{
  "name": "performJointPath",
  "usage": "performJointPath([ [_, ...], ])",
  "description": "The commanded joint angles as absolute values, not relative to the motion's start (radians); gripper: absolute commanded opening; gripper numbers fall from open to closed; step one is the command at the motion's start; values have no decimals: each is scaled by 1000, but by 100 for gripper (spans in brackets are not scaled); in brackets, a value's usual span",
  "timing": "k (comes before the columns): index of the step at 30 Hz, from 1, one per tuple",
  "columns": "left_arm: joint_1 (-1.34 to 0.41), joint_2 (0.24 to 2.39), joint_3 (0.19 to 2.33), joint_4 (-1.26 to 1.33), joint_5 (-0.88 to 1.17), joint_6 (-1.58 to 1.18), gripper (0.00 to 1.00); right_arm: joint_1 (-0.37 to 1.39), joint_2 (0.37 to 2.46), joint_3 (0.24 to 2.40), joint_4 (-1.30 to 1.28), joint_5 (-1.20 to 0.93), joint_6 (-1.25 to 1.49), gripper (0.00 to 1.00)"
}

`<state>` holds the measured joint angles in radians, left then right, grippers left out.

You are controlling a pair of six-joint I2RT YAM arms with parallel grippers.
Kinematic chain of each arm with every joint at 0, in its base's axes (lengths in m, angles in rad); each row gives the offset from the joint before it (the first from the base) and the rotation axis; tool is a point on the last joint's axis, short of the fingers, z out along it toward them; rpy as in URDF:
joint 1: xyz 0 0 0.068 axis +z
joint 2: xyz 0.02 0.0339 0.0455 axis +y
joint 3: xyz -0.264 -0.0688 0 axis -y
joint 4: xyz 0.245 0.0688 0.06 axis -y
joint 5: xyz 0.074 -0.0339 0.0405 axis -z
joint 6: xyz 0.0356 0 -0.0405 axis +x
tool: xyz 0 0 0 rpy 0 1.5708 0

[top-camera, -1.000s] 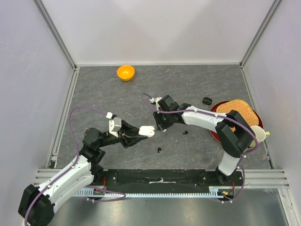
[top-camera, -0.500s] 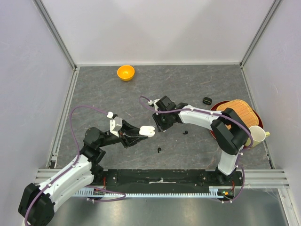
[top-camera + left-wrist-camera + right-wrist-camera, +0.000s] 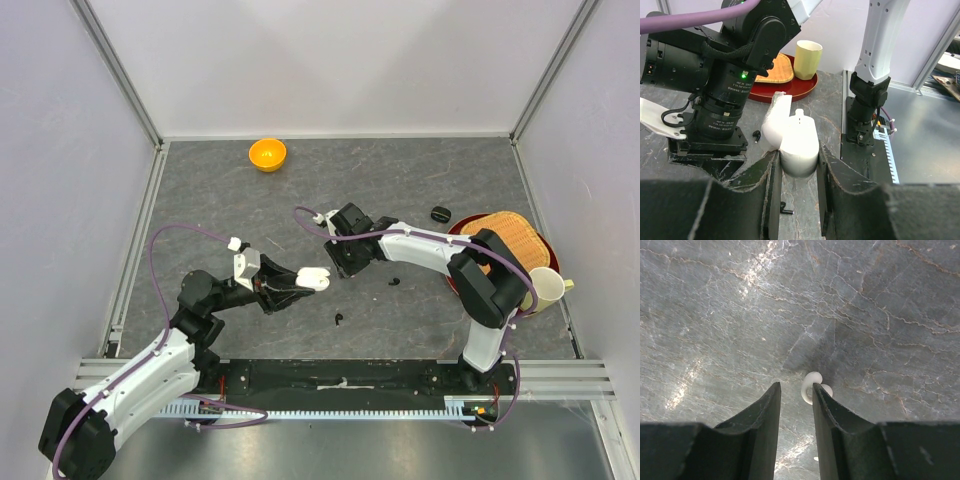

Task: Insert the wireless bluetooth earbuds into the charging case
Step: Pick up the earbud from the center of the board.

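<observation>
Bright, even overhead light, soft shadows, pale glare streaks on the table [image 3: 755,270].

White case [image 3: 799,145], orange bowl [image 3: 267,154], seemingly white earbud [image 3: 812,387].

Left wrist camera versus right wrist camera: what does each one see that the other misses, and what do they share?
Only the left wrist view: the left pincer clamped on an open white case, the right arm close ahead, a yellow cup and a red tray. Only the right wrist view: a small white earbud at the tips of the right pincer; whether it is gripped is unclear. Both: the grey marbled table.
</observation>
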<state>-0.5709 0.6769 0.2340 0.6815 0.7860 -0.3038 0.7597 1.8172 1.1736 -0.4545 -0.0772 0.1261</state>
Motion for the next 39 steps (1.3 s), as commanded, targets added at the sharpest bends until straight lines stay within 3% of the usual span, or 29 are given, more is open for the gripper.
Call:
performJointPath([
  [1,-574,683,245,701,772,-271,2,764,1835,1210,-472,-38,100,39],
  [23,-574,687,244,701,769,-272,2,764,1855,1243,-489,44,69,32],
  [39,-574,696,245,706,769,-275,2,759,1844,1239,-491,106,80,36],
])
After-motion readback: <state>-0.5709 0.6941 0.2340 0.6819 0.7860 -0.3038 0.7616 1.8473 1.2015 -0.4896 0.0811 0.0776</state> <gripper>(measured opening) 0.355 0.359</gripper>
